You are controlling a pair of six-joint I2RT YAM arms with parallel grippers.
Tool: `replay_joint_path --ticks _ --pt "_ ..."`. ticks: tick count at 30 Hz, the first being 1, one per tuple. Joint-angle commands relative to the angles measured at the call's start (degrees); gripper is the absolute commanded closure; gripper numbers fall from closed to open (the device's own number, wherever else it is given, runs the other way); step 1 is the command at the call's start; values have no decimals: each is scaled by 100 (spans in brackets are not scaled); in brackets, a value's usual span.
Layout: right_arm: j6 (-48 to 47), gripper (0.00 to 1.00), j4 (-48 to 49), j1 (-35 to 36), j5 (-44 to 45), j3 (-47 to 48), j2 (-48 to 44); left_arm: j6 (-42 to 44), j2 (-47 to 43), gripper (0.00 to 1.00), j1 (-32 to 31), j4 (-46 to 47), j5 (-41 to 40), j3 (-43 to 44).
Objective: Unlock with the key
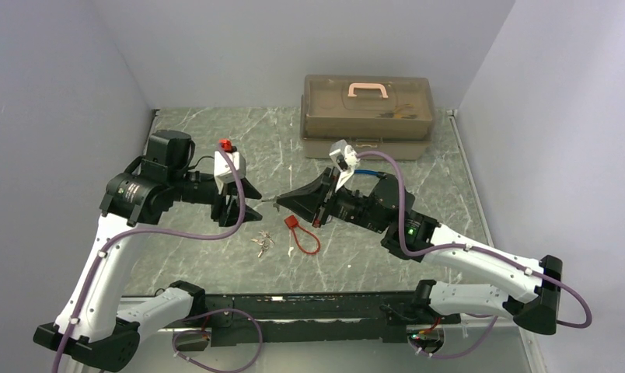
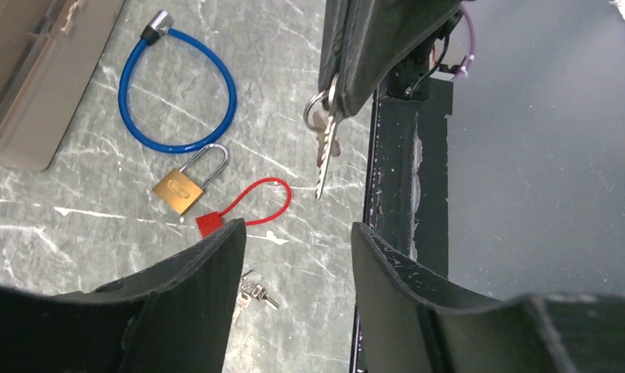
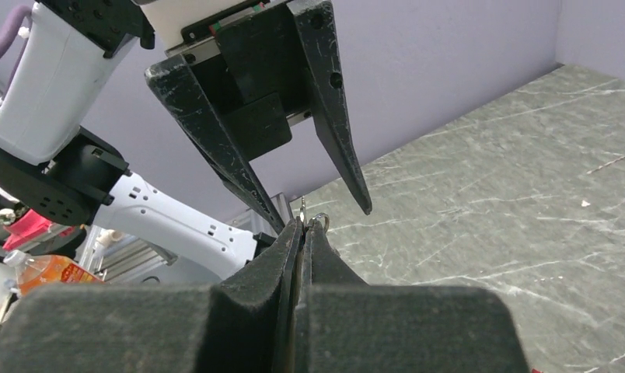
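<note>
top, left gripper [image 1: 247, 203]: your jaws were spread wide, aimed at the right arm, with nothing between them.
top, right gripper [image 1: 282, 202]: jaws were pressed together, the tip just beside the left fingertips and up off the table [image 1: 216, 140].
top, key [image 1: 272, 200]: only a thin sliver at the right tip, hard to make out from up here.
top, spare keys [image 1: 263, 243]: these lay flat on the table near the grippers, with the red lock [image 1: 303, 233] just beside them.
top, box [image 1: 368, 116]: it sat at the back, well apart from both arms.
left wrist, key: you had it pinched at the head by the right gripper. It stuck out sideways, blade towards the gap between your open left fingers [image 2: 208, 311].
left wrist, padlock [image 2: 186, 183]: the brass one lay flat on the table, between the blue lock [image 2: 177, 97] and the red lock. I couldn't tell if it was locked.
right wrist, right gripper: the pads were squeezed tight, with only the key's blade and ring poking out at the tip.
right wrist, left gripper: its two fingers stood apart right in front of that tip.
right wrist, bottle [image 3: 45, 272]: an orange blur low on the left.
</note>
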Motion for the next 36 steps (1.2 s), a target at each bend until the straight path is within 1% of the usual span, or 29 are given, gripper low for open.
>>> replay_joint_path --ticks 1,6,8,10,11,14,18,22,25,27,29,31,33,36 --pt "104 100 409 47 -187 163 93 -154 -49 45 -5 264 532 215" --pt "104 100 383 64 -287 227 209 147 -31 51 -5 58 844 285" --pt "104 100 394 69 -281 249 230 153 2 61 -5 40 945 293" --pt "96 100 378 72 -259 262 233 178 6 75 -5 46 977 287" --pt "95 100 378 72 -247 257 234 171 4 79 -5 63 974 284" --pt "95 100 394 73 -235 238 207 175 -9 85 -5 96 895 267" --pt "95 100 394 86 -273 220 197 196 -3 100 -5 106 775 258" --pt "2 100 144 92 -347 251 222 229 34 100 -7 30 562 423" --pt "-481 83 -646 55 -125 498 163 400 181 100 -12 -278 311 662" --pt "-790 74 -1015 -85 32 717 61 240 356 100 -41 -450 -60 858" --pt "-951 65 -1217 -336 -176 924 -6 358 657 100 -92 -949 -252 1170" --pt "-999 60 -1389 -666 -614 1223 89 366 866 100 -152 -1249 -368 1358" --pt "-1074 56 -1736 -856 -1066 1540 301 279 874 100 -214 -1226 -453 1355" --pt "-1353 53 -2127 -890 -1635 1943 628 150 813 100 -307 -1146 -581 1358"
